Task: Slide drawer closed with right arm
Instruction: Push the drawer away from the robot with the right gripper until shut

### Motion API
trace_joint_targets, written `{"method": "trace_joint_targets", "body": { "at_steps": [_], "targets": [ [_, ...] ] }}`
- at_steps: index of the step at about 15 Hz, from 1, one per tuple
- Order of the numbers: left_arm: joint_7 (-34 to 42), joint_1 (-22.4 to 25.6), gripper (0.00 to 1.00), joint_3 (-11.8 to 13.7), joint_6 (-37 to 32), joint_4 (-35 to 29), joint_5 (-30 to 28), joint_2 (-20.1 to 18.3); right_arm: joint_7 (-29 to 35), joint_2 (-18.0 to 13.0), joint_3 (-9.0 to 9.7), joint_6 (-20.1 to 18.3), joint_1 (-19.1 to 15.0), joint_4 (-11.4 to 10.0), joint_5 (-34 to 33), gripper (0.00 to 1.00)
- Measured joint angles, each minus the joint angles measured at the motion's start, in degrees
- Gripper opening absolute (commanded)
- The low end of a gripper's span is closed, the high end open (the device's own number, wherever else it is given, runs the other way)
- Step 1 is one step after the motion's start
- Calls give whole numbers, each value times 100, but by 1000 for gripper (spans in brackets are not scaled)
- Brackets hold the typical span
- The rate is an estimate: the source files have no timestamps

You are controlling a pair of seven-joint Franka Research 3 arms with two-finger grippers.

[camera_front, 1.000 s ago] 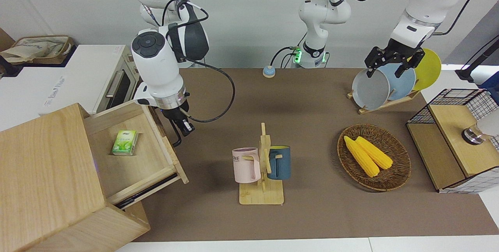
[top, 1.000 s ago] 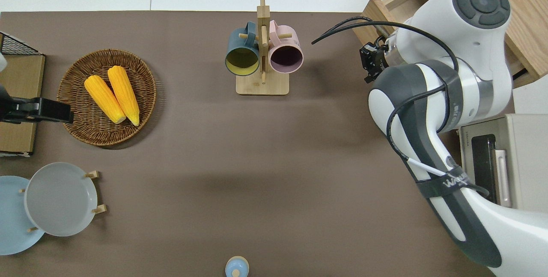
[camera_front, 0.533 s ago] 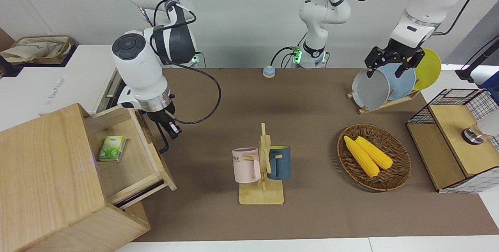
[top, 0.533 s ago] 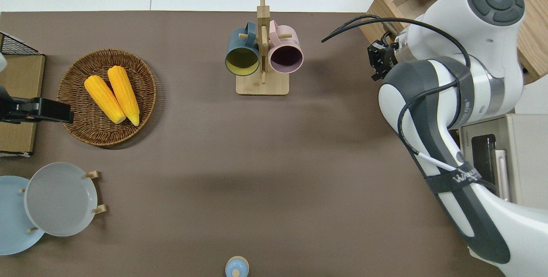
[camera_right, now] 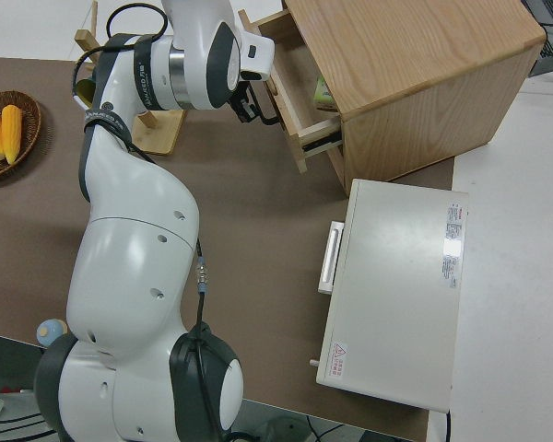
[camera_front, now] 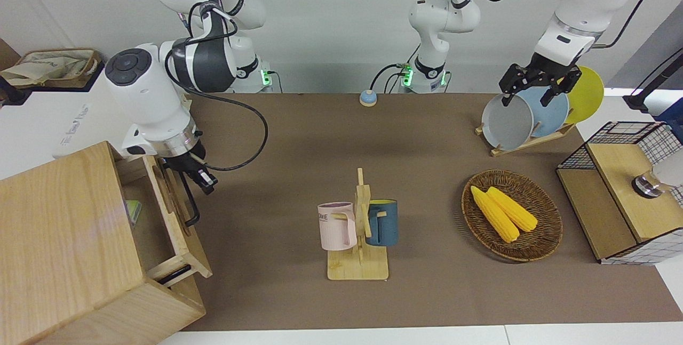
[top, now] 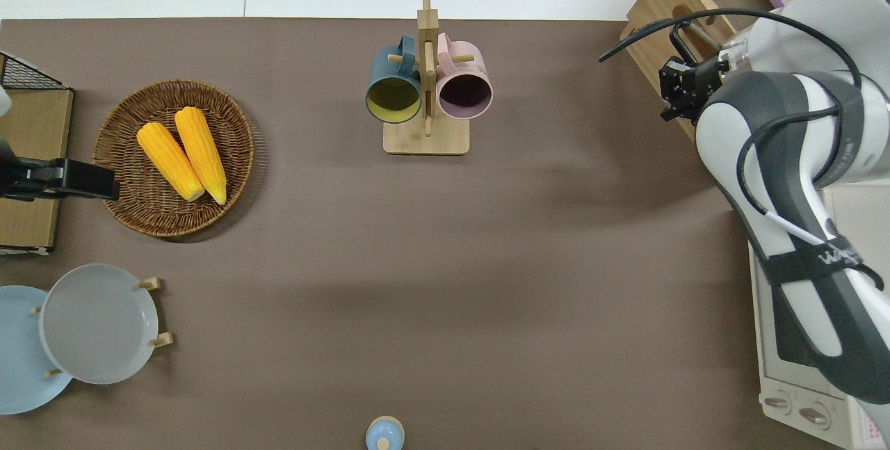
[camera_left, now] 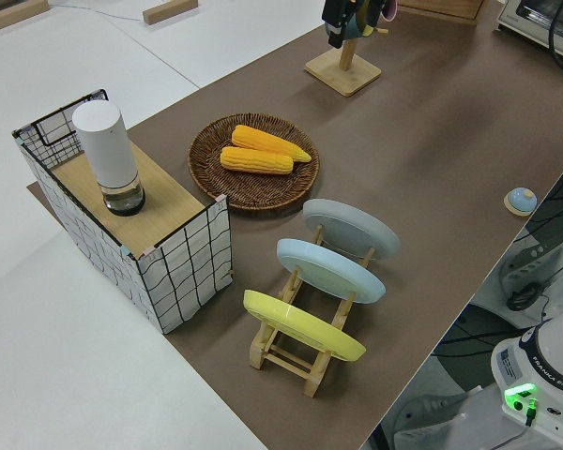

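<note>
the right arm [camera_front: 155,94] reaches low, its forearm angled down and wrist bent toward its own end of the table. the right gripper [camera_front: 204,181] points downward. the left arm [camera_front: 579,3] is parked.

- My right pincer [camera_front: 205,181] sits at the drawer [camera_front: 179,211] front, bare tabletop [camera_front: 277,174] alongside it.
- The mug rack [camera_front: 358,227] stands mid-tabletop, well apart.
- The cabinet [camera_front: 64,249] fills the tabletop corner.
</note>
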Motion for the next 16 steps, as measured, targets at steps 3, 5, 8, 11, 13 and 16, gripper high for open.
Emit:
{"method": "trace_joint_targets", "body": {
  "at_steps": [3, 5, 8, 11, 13, 16],
  "targets": [
    [0, 0, 998, 0, 0, 0, 0, 0, -350, -1, 2, 0, -152, 0, 60, 0],
    [0, 0, 995, 0, 0, 0, 0, 0, -602, -1, 1, 0, -259, 0, 61, 0],
    [0, 0, 995, 0, 0, 0, 0, 0, -951, -1, 0, 0, -437, 0, 61, 0],
    [0, 0, 998, 0, 0, 0, 0, 0, -1298, -2, 4, 0, -567, 1, 62, 0],
    [0, 0, 995, 0, 0, 0, 0, 0, -1395, -2, 13, 0, -616, 5, 62, 0],
    [0, 0, 995, 0, 0, 0, 0, 0, -1455, -2, 65, 0, -681, 9, 72, 0]
  ]
}}
